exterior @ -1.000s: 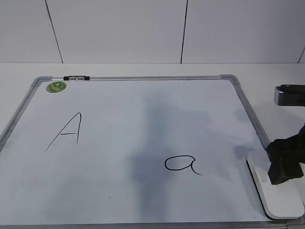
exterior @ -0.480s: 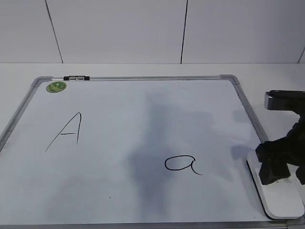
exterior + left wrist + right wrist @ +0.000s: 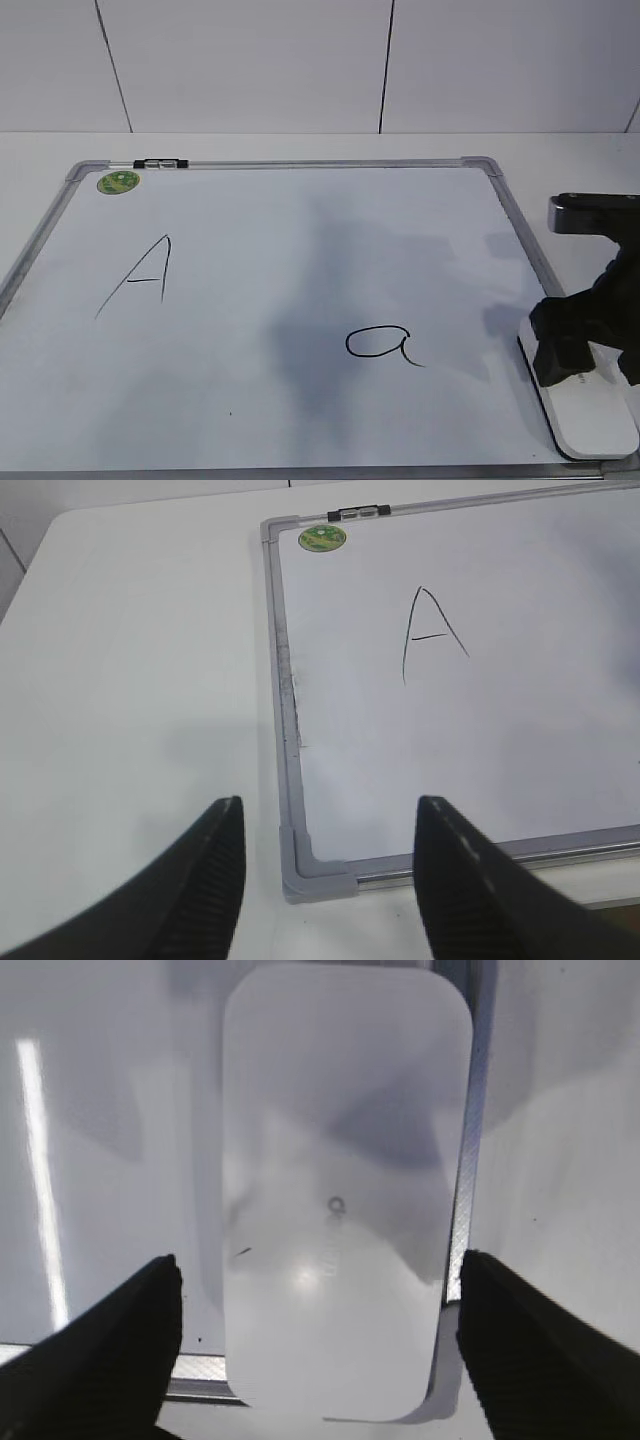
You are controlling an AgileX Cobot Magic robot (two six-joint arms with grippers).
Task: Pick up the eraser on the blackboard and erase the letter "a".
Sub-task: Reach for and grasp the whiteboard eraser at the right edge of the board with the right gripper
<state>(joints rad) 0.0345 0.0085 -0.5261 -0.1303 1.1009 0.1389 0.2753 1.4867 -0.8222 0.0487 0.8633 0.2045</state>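
The right gripper (image 3: 315,1350), jaws spread wide, straddles the eraser (image 3: 340,1190) at the blackboard's (image 3: 300,230) 4 o'clock corner, its long axis running 12-to-6 between the fingers.

A plain white table (image 3: 300,145) carries the blackboard (image 3: 300,164), which lies flat on it, near its front.
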